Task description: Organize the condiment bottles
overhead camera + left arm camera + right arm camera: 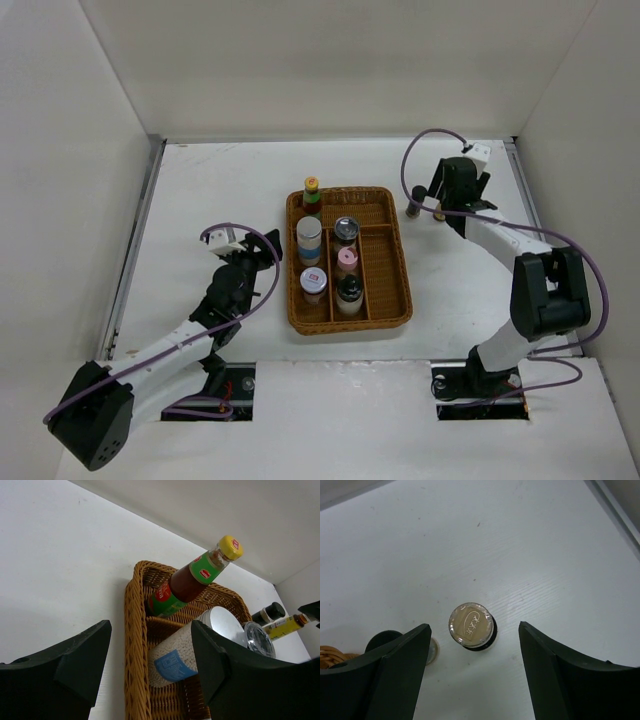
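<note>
While over the gold-capped bottle point(471, 625) (untouched), right pincer point(474, 628) wide open, empty.

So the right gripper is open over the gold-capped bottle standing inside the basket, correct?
Not inside. The right gripper is open over the gold-capped bottle, but that bottle stands on the table, outside the basket. The right wrist view shows it, and the top external view agrees.

From the right wrist, the basket point(329, 655) is cut off at 9 o'clock; a dark cap point(381, 638) sits half hidden behind a finger point(385, 680); the gold lid point(470, 624) bears lettering too blurred to read.
</note>
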You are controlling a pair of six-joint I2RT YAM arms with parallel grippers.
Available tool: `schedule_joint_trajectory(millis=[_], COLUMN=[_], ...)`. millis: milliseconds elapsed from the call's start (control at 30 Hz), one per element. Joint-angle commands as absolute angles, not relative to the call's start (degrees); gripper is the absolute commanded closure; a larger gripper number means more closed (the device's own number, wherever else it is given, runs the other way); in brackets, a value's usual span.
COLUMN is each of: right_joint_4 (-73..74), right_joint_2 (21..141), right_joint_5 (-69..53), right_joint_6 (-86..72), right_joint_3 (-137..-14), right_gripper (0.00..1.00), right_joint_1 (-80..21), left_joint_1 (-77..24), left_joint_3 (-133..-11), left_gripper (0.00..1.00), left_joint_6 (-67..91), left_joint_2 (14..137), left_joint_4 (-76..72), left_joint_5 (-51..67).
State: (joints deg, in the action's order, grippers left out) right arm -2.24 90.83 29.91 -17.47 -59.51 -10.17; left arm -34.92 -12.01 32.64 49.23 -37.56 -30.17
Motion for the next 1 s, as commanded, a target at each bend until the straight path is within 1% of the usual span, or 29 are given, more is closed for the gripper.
schedule_joint_trajectory(millis=[0,167,267,400,600,667,733,767,800,900,967], right_joint_4=[-7.0,-8.8,-9.4,-9.1,-8.7,-8.3,-7.0,-6.7,-6.8,-7.1,-7.1], right_joint_2=[91.8,93.1,93.2,93.7,93.9,94.2,95.0,95.1,95.1,94.3,93.0], right_joint_5=[27.7,28.6,28.8,28.8,29.1,29.1,28.9,28.9,28.9,29.0,29.1], right_joint_6=[-16.9,-17.1,-17.0,-16.9,-17.0,-17.0,-17.2,-17.3,-17.4,-17.8,-17.9], right_joint_3=[-62.8,-62.6,-62.4,-63.4,-63.3,-63.3,-64.0,-64.1,-64.0,-63.5,-63.5], right_gripper=[0.24,0.31,0.32,0.39,0.55,0.55,0.51,0.53,0.56,0.69,0.73], right_joint_1=[-10.0,-9.6,-9.6,-9.5,-8.9,-8.8,-8.4,-8.4,-8.4,-8.5,-8.6], left_joint_1=[-34.8,-34.8,-34.6,-34.9,-34.6,-34.4,-34.3,-34.5,-34.6,-34.1,-34.1], left_joint_3=[-11.6,-11.6,-11.7,-11.9,-11.7,-11.7,-11.8,-11.8,-11.7,-11.5,-11.6], left_gripper=[0.36,0.36,0.36,0.36,0.37,0.37,0.37,0.37,0.37,0.37,0.37], left_joint_6=[33.2,33.3,33.3,33.3,33.3,33.3,33.3,33.3,33.3,33.3,33.3], left_joint_2=[49.3,49.9,50.8,51.7,51.9,52.2,52.1,51.8,51.4,51.4,51.2], left_joint_4=[-40.7,-41.2,-41.2,-41.8,-42.5,-42.5,-42.3,-42.3,-42.3,-42.2,-42.0], left_joint_5=[-29.6,-29.6,-29.6,-29.5,-29.4,-29.4,-29.4,-29.4,-29.4,-29.4,-29.4])
